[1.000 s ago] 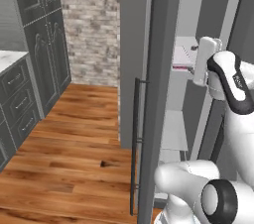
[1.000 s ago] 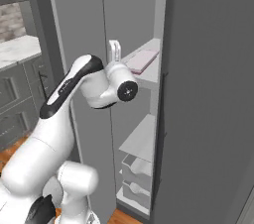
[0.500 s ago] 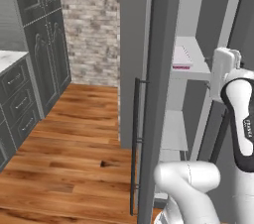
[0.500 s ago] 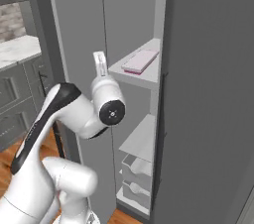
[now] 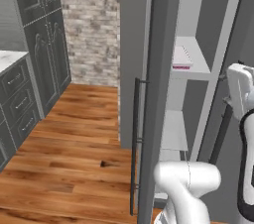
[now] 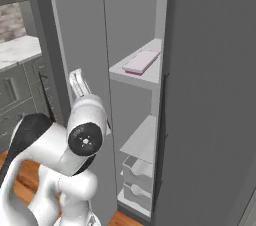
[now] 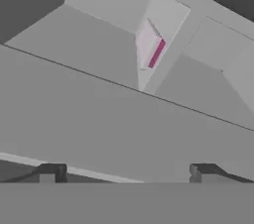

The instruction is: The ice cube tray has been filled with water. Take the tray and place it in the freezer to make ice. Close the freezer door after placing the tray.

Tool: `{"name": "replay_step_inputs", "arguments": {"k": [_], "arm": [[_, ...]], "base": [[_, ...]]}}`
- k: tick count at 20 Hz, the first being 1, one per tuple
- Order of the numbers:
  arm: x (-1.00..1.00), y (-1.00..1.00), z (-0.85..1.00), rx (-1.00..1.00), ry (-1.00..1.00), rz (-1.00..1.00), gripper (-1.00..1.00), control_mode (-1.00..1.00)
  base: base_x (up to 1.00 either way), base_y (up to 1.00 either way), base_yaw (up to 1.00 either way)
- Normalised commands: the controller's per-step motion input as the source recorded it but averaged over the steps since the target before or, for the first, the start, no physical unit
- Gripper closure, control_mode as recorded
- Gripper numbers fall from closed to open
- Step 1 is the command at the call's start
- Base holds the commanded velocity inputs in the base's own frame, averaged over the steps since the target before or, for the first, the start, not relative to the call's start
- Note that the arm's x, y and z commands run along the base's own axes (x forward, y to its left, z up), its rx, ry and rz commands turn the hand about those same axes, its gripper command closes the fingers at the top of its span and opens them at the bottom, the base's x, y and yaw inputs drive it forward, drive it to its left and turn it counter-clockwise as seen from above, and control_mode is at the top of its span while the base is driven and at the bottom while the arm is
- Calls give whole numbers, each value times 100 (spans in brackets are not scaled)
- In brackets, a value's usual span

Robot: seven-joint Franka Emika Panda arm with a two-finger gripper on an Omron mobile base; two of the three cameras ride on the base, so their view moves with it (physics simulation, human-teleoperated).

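Pale pinkish-lilac, the ice cube tray lies flat on the upper shelf of the freezer, near that shelf's front edge, with nothing touching it; the fingers stand wide apart and hold nothing. In my judgement the step in hand is closing the freezer door, which stands ajar; the hand should get behind the door's outer face or bar handle and push steadily, keeping arm and fingers clear of the closing gap.

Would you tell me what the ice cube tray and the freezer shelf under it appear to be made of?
The ice cube tray looks like matte pale pink plastic or silicone, with a darker magenta edge. The freezer shelf looks like smooth pale grey plastic or painted metal, uniform and unglossy.
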Motion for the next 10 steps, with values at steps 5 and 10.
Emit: {"name": "replay_step_inputs", "arguments": {"k": [5, 10], "arm": [[-96, 0, 8, -42, 9, 0, -100, -100], [-87, 0, 8, -48, 0, 0, -100, -100]], "base": [[0, 0, 0], [0, 0, 0]]}}
